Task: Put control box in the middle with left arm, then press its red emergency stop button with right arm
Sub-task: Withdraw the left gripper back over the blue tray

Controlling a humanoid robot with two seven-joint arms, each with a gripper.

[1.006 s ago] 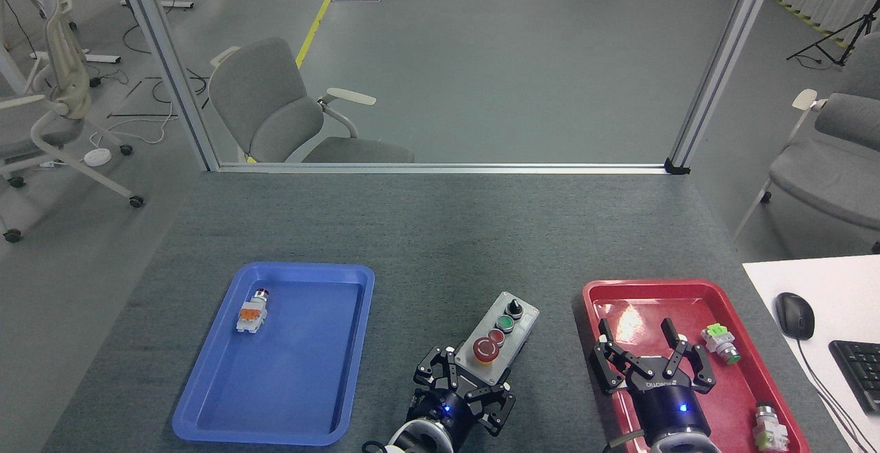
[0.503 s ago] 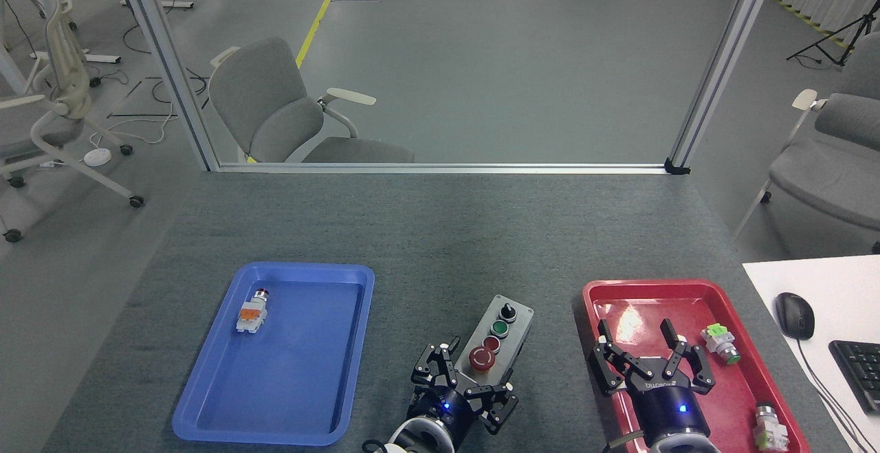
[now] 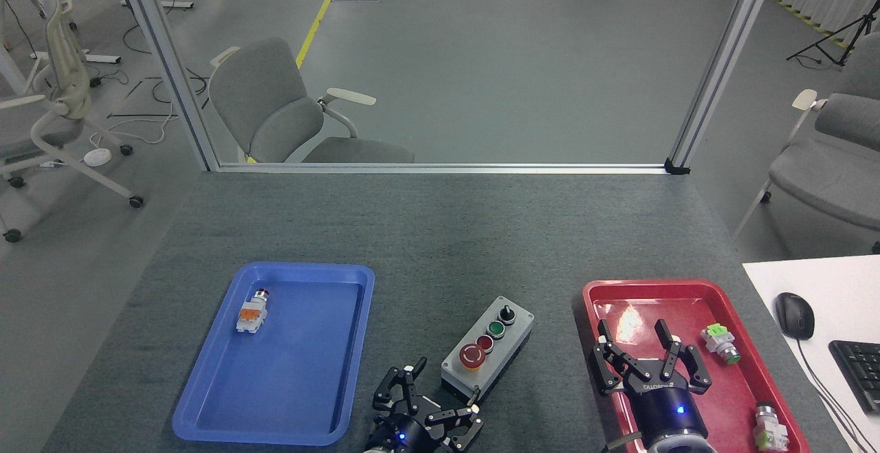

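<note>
While arms are cut off | left pincer point(image 3: 440, 388) released | right pincer point(image 3: 632, 337) released

One control box point(image 3: 487, 347), two trays: blue point(image 3: 206, 412), red point(image 3: 591, 302); three small switch parts point(image 3: 251, 312).

My one head view looks forward and down onto the tabletop point(image 3: 426, 233) from close above; glass partition point(image 3: 440, 61) and floor beyond.

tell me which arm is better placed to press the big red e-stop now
Left. The control box sits on the bare tabletop between the trays, released. The right gripper hangs open over the red tray, away from the emergency stop button. The left gripper is open, at the box's near end.
</note>
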